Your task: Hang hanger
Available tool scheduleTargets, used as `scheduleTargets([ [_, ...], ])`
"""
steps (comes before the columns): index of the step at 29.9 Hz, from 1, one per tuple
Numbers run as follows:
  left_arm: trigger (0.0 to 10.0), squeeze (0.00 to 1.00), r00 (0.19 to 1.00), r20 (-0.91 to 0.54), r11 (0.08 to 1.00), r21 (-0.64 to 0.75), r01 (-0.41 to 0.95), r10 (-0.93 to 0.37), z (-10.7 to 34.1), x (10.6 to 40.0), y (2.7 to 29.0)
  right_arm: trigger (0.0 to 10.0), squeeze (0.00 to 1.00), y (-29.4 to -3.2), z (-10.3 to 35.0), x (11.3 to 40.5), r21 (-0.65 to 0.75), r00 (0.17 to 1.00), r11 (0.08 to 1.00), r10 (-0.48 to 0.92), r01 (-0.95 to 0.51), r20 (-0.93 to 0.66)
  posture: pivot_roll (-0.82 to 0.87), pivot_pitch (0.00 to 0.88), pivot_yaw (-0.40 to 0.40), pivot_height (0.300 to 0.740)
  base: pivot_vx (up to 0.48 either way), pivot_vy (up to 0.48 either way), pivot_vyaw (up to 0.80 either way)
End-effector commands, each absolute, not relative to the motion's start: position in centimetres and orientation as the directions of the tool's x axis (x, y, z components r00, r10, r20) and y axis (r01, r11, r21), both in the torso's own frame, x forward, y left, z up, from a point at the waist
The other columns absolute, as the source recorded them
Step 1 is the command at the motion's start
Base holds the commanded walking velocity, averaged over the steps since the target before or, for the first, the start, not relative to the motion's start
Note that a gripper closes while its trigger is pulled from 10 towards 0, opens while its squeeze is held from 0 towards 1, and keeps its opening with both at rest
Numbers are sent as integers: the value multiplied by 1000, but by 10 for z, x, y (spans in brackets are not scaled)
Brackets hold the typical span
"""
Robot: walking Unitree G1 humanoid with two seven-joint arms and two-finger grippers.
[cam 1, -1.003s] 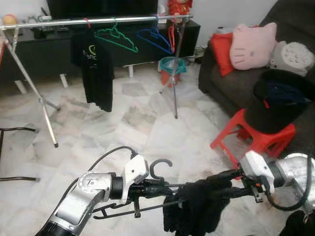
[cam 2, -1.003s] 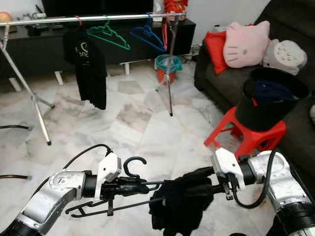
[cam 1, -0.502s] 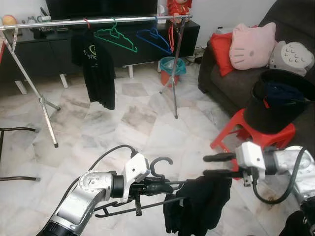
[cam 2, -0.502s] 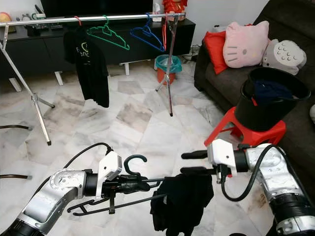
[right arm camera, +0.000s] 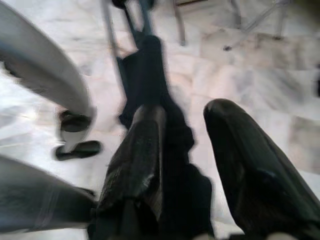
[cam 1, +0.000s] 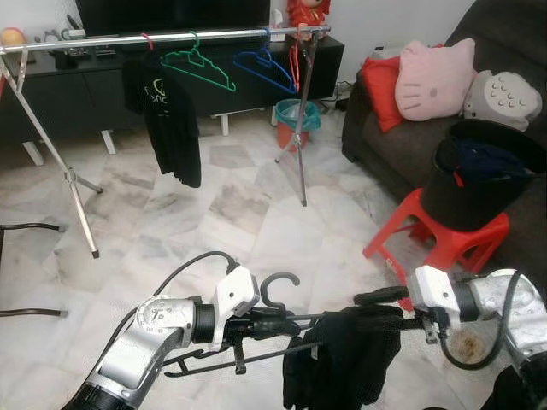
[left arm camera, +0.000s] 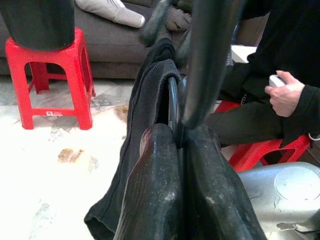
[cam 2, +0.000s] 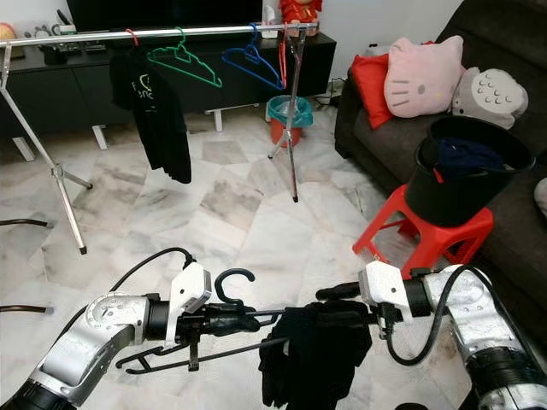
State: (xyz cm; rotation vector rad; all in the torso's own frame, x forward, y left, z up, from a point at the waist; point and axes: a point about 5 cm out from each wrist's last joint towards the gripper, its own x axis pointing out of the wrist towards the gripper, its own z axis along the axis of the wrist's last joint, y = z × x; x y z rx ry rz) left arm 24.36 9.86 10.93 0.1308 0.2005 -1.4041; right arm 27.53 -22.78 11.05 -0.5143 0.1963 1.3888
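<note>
Black hanger with a dark garment held low in front of the robot, well short of the clothes rail.

The left claw [cam 2: 224, 323] is clamped tight on the black hanger [cam 2: 232, 318] just below its hook, holding it roughly level above the marble floor [cam 2: 248, 222]. A black garment [cam 2: 314, 354] is draped over the hanger's right end and hangs down in folds. The right claw [cam 2: 342, 303] sits at that end with its fingers parted, one finger [right arm camera: 137, 150] lying on the cloth and the other clear of it. Across the room the metal clothes rail [cam 1: 162, 36] carries a black T-shirt [cam 1: 167, 111], a green hanger [cam 1: 201, 67] and a blue hanger [cam 1: 267, 68]. To the right, a black bucket [cam 1: 479, 184] stands on a red stool [cam 1: 440, 243] beside the sofa [cam 1: 402, 137].
</note>
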Motion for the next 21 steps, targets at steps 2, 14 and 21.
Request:
scheduleTargets([
  [2,10000,0,155,-185,154,18,988,-971,119,247,96,10000,0,-227,116,280,-266,219,115,888,-957,-404,-43,0,-53,740,0,0,0],
  [14,10000,0,159,-181,158,20,987,-971,118,247,95,10000,0,-226,101,268,-179,121,47,894,-983,-432,-41,0,-61,740,0,0,0],
  [21,10000,0,165,-181,163,23,986,-970,118,247,96,0,0,-223,103,273,-208,156,72,894,-975,-420,-41,0,-62,740,0,0,0],
])
